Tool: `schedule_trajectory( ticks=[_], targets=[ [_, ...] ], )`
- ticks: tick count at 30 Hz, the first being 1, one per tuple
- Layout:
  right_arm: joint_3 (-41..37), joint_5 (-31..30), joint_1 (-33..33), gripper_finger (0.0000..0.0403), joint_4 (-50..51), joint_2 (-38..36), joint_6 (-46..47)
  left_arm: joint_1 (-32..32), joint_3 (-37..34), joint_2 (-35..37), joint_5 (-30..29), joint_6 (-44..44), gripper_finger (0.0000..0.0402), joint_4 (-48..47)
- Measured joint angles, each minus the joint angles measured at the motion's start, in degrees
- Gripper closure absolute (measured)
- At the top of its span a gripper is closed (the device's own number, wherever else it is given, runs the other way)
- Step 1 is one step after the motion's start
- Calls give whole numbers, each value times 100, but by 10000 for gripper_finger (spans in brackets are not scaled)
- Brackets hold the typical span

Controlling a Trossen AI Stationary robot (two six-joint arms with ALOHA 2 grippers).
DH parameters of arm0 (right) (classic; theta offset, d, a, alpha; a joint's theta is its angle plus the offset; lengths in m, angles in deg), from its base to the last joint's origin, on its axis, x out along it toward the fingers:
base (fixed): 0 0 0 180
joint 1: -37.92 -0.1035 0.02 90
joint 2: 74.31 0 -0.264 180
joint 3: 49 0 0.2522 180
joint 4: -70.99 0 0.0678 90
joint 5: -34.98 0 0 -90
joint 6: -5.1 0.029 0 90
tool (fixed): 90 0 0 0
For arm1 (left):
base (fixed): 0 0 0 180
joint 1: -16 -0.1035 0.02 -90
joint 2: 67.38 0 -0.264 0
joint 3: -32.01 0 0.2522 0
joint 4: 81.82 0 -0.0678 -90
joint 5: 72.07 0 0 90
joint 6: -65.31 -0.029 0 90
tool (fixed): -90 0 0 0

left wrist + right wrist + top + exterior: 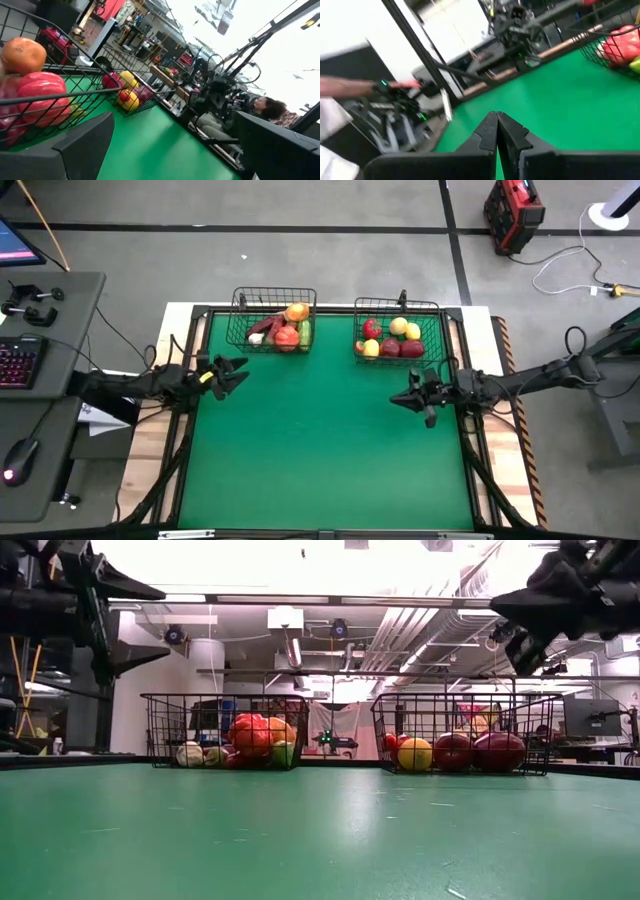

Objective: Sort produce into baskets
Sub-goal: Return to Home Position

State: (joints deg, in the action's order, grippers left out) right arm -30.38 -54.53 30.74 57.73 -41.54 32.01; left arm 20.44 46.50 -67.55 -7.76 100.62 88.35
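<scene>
The left wire basket (pixel 238 315) holds red, orange and white produce (pixel 287 333); the right basket (pixel 431 315), red and yellow pieces (pixel 392 346).

Bench (pixel 320 465): green covering, smooth, matt, faint sheen.
Baskets (pixel 170 730): thin black wire mesh, metal look.
Produce (pixel 497 751): smooth, glossy, plastic look.
Right end effector (pixel 496 119): dark, matt, plastic look.

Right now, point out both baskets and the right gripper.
left basket (pixel 240 315), high view, bare left mesh.
right basket (pixel 428 313), high view, bare far mesh.
right gripper (pixel 496 117), right wrist view, between shut fingertips.
</scene>
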Motion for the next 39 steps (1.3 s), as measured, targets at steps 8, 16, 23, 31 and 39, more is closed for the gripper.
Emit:
schedule_trajectory(
  ticks=[8, 16, 23, 31, 39],
  targets=[
    [-428, -187, 17, 403, -668, -174, -263, -135, 0, -4, -15, 0, 5, 9],
    [-428, -347, 17, 403, 265, -168, -152, -141, 0, -4, -16, 0, 5, 12],
    [-428, -350, 17, 403, 1553, -170, -144, -141, 0, -4, -17, 0, 5, -10],
    [-428, -210, -5, 403, 2597, -753, -140, -184, 0, -4, -12, 0, 5, -7],
    [-428, -91, 109, 402, 2597, -2994, -144, -235, 0, -4, -7, 0, 5, -3]
  ],
)
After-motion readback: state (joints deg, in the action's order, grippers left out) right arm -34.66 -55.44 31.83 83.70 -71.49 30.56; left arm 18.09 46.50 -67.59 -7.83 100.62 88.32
